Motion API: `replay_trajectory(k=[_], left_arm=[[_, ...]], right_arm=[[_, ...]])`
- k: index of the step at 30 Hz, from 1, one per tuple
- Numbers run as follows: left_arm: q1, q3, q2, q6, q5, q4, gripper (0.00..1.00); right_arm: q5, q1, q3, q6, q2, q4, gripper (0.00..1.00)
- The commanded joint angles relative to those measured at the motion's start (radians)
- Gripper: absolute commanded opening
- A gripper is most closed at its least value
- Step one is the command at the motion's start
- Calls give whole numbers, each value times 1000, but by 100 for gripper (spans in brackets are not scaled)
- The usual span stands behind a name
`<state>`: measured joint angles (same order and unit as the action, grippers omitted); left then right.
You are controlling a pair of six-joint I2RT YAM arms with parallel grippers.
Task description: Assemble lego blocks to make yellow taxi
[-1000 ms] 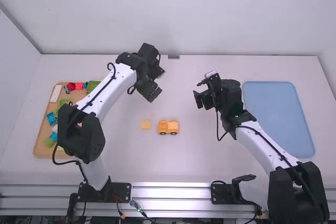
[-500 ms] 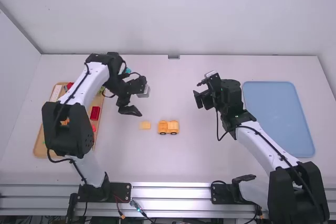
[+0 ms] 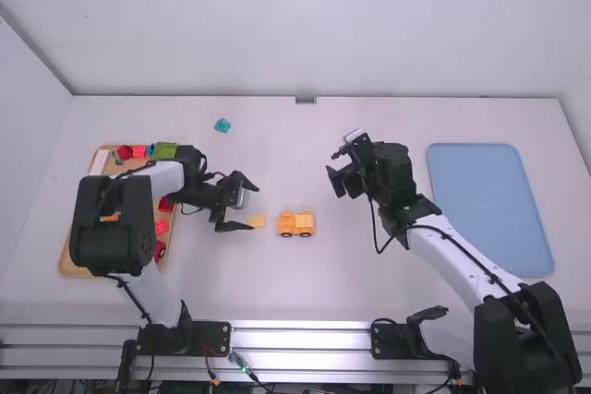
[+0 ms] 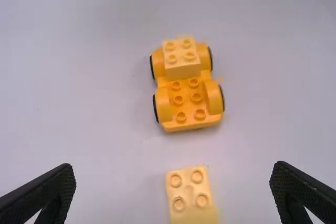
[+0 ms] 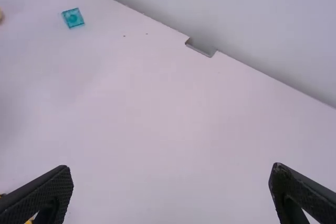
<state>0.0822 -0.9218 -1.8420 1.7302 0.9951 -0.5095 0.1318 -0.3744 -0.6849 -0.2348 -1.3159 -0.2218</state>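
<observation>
Body-building seems in hand: the yellow four-stud brick [image 4: 191,213] is yet to be pinched by the spread left gripper [image 4: 172,166] for the wheeled chassis [image 4: 187,92], the right gripper [image 5: 171,166] also being spread.

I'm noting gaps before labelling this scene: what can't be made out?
- High view: part of the wooden tray, hidden by the left arm; studs on the yellow car, too small.
- Left wrist view: the loose block's near end, cut off by the edge.
- Right wrist view: what the pale thing is, cut off by the edge.
</observation>
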Motion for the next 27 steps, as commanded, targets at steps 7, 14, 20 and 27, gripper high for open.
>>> replay_trajectory(k=[7,14,20,27], left_arm=[[1,180,-12,-334,35,354,99],[3,262,-13,-381,-15,475,86],[1,269,-24,-379,-20,491,82],[4,246,-88,-379,-14,492,79]], right_arm=[[78,-17,6,-85,14,31,99],[145,-19,12,-122,14,30,99],[159,-18,12,-122,14,28,99],[160,-18,12,-122,14,29,99]])
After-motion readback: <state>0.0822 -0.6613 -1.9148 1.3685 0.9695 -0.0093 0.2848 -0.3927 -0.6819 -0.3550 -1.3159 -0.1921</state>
